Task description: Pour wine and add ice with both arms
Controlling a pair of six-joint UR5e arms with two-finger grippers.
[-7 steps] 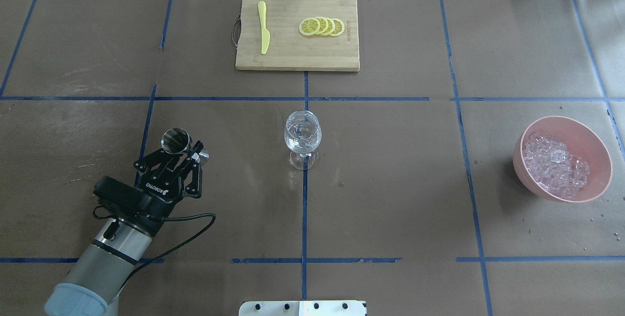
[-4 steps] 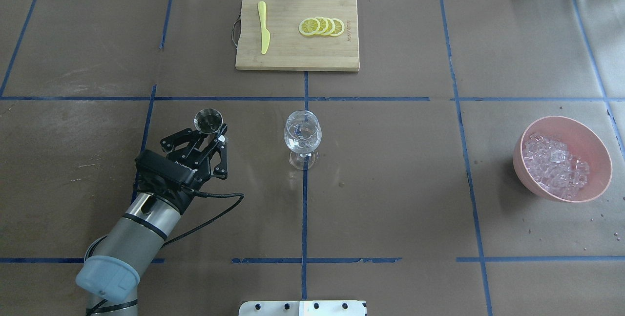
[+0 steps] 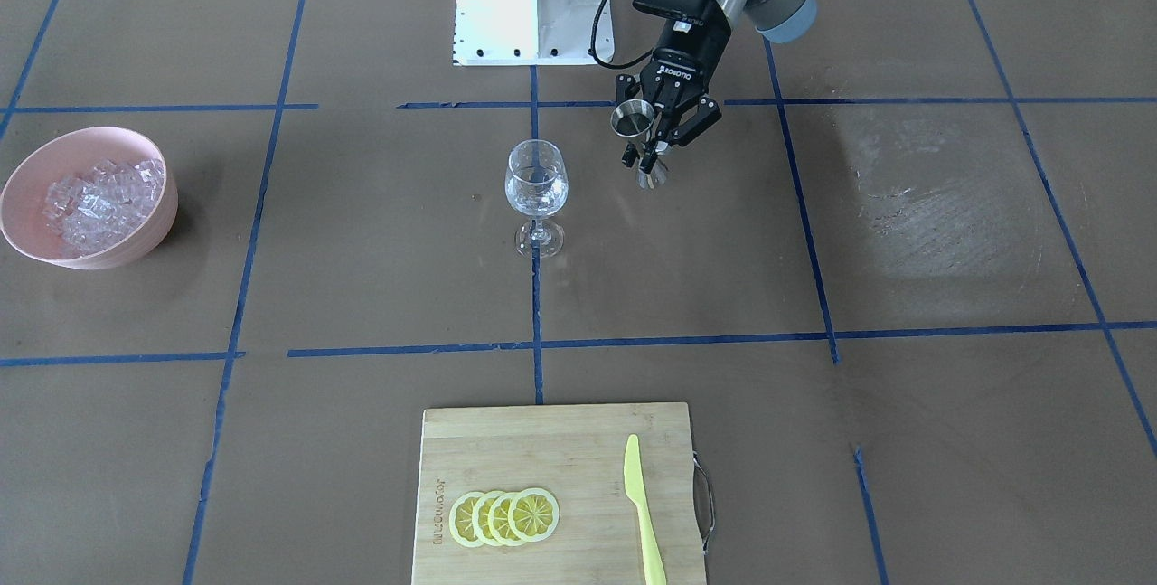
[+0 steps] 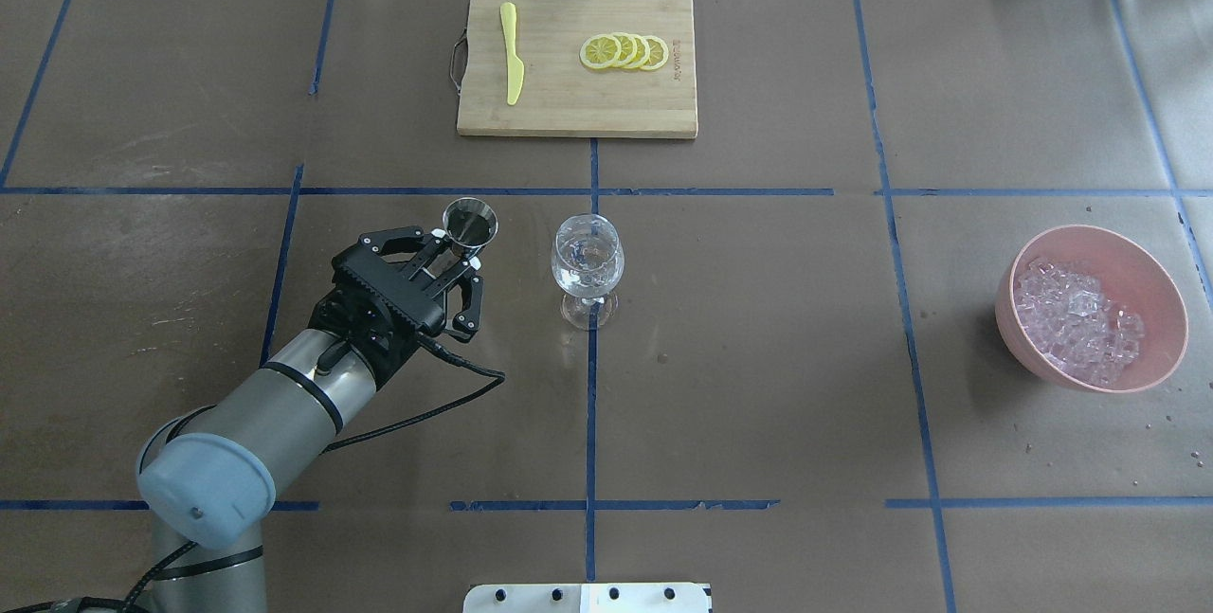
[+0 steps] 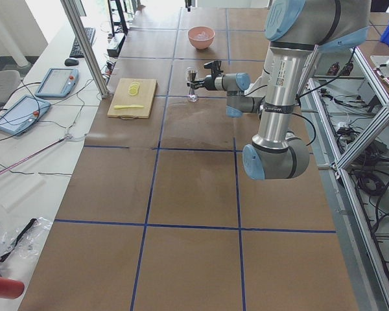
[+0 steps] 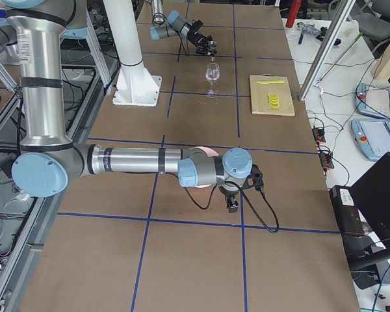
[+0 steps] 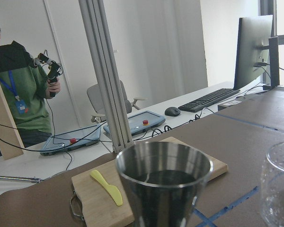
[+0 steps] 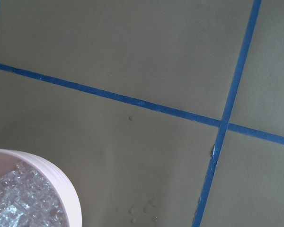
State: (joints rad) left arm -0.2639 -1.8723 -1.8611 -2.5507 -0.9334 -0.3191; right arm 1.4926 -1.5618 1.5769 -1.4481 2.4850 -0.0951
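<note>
A small steel measuring cup (image 4: 470,222) is gripped upright by the left hand (image 4: 456,249), near the clear stemmed glass (image 4: 587,258); the right hand (image 6: 232,205) is open and empty.

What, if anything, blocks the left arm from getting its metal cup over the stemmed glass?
Likely nothing, so yes: the left claw holds the metal cup beside the stemmed glass, with only bare table between.

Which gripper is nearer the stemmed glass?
Left. The left gripper holds a metal cup beside the glass; the right gripper is far off by the pink bowl.
</note>
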